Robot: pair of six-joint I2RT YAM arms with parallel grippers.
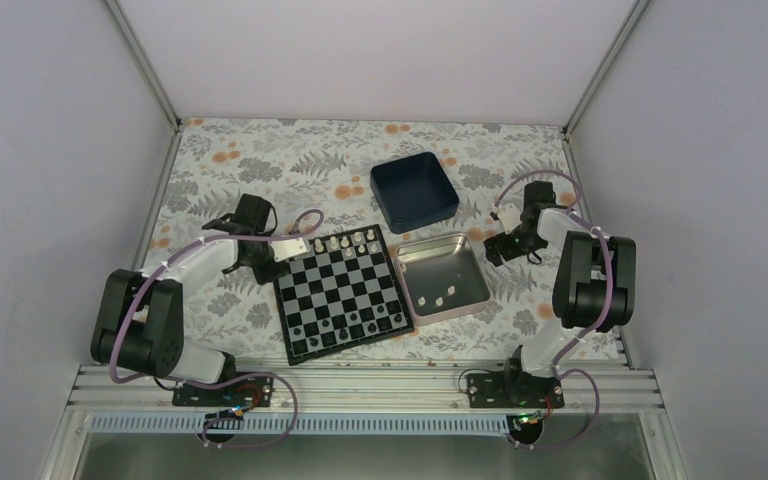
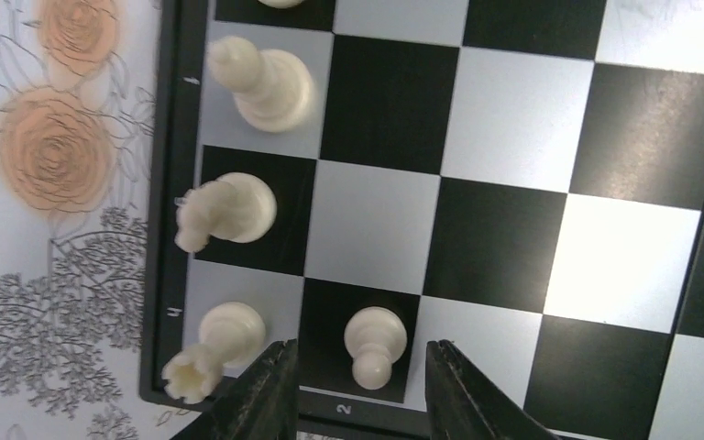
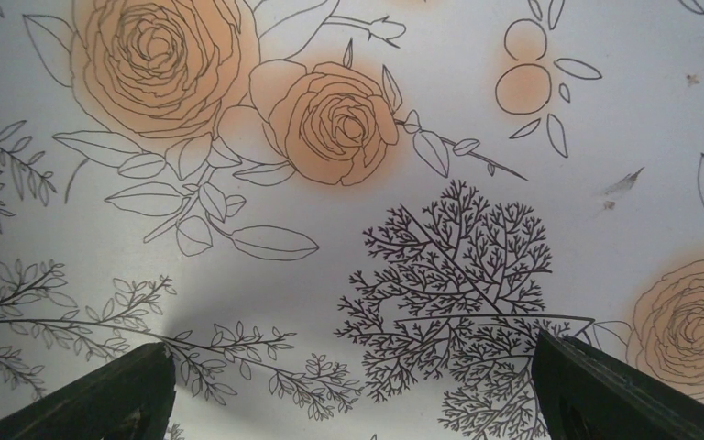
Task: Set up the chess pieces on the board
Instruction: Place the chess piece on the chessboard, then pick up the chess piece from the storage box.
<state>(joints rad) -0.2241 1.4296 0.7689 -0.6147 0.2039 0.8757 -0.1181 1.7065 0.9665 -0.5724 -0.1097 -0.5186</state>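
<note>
The board (image 1: 337, 290) lies flat between the arms, with cream-white chess pieces (image 1: 345, 240) along its far edge and black ones near the front. My left gripper (image 1: 295, 247) hovers over the board's far left corner. In the left wrist view a white pawn (image 2: 375, 344) stands on a black square between the open fingers (image 2: 266, 390) of the left gripper (image 2: 359, 371), with a gap on each side. Beside it stand a rook (image 2: 211, 348), a knight (image 2: 225, 209) and a bishop (image 2: 261, 81). My right gripper (image 1: 502, 246) (image 3: 353, 367) is wide open over the floral cloth, holding nothing.
A silver tin (image 1: 407, 292) right of the board holds a few loose white pieces (image 1: 438, 295). A dark blue square box (image 1: 413, 190) sits behind it. Floral cloth (image 3: 348, 128) covers the table, and white walls enclose it on three sides.
</note>
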